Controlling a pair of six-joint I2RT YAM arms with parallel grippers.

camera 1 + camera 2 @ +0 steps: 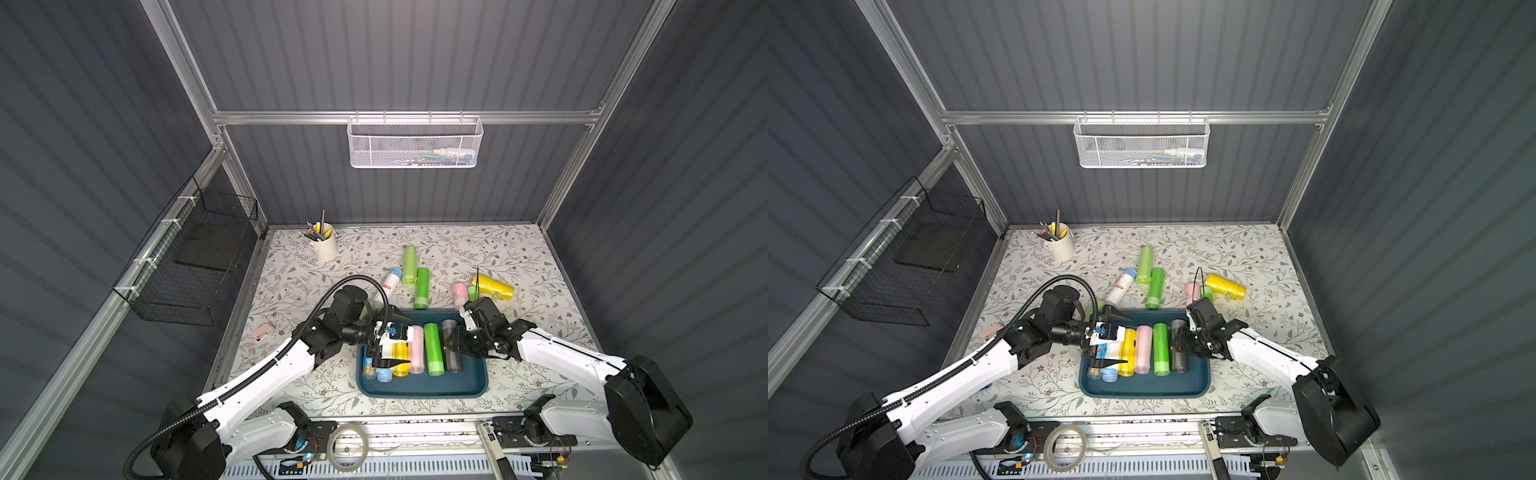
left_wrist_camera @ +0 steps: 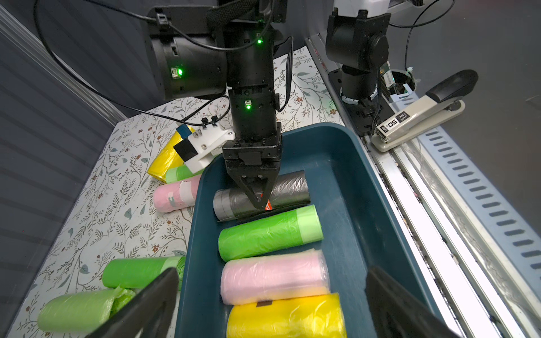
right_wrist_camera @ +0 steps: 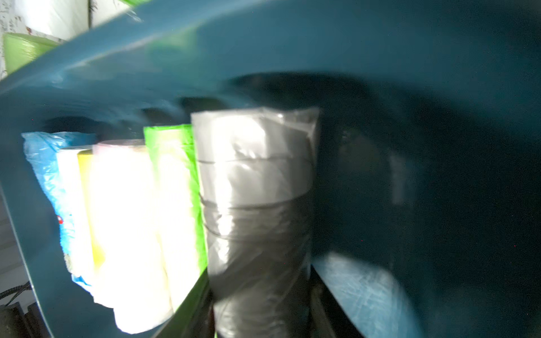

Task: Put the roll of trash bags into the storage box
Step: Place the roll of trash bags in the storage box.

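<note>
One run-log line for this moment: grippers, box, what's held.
left gripper: open, over storage box | right gripper: shut on grey roll, roll inside box | green roll: inside box

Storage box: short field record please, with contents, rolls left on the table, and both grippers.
storage box: front centre of table
inside, side by side: blue roll, yellow roll, pink roll, green roll, grey roll
right gripper: shut on grey roll, inside the box
left gripper: open, holding nothing, above the box's left end
outside, behind the box: white roll, light green roll, several more
</note>
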